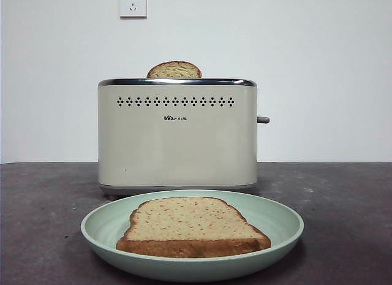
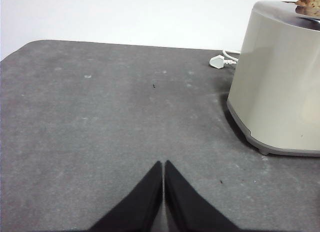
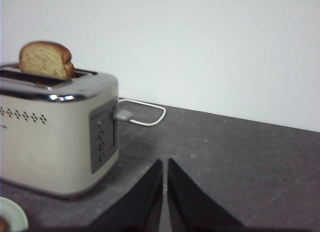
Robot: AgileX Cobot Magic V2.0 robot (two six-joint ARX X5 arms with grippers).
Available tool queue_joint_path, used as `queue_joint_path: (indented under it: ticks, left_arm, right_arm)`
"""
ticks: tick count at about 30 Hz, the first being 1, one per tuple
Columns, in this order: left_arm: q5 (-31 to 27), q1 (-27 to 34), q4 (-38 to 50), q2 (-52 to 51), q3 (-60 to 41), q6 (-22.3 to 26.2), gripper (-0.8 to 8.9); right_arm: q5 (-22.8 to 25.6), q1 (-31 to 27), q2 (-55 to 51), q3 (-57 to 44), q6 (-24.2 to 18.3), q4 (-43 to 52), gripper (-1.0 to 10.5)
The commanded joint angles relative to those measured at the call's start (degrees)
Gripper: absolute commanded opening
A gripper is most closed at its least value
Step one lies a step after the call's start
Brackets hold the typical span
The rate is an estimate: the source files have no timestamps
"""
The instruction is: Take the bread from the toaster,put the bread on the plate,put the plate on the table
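The toaster [image 1: 177, 135] stands on the table [image 1: 43, 199], and it is the landmark here; in front of it, near the camera, lies the plate [image 1: 283, 219], already resting on the table. On the plate lies one slice, the bread [image 1: 193, 227], flat, with its dark crust toward the camera; I judge this is the slice the task means, so the main steps seem to be finished. A second slice [image 1: 174, 70] stands upright in the slot of the toaster, only its domed top showing above the chrome rim; it is not part of the job, I think. The left gripper [image 2: 163, 164] hangs low over bare table to one side of the toaster, jaws closed together and holding nothing; the right gripper [image 3: 165, 163] is on the lever side, also closed and empty. Both are well apart from the plate, the left one still, the right one moving. A white cable [image 3: 145, 112] lies behind the toaster.
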Motion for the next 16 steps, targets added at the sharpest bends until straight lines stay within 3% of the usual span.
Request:
queue_joint_path:
  ticks: [1,8,16]
  left_arm:
    - [0.00,0.20,0.48,-0.02,-1.40,-0.09,0.08]
    - [0.00,0.20,0.48,-0.02,-1.40,-0.07,0.08]
    - [0.00,0.20,0.48,-0.02,-1.40,-0.09,0.08]
  right_arm:
    - [0.76,-0.09,-2.43,-3.06,-0.26,1.22,0.0]
    - [1.66,-0.09,-6.10,-9.20,0.24,0.87,0.0]
    - [1.90,-0.09,-6.97,-9.18,-0.26,-5.97,0.0]
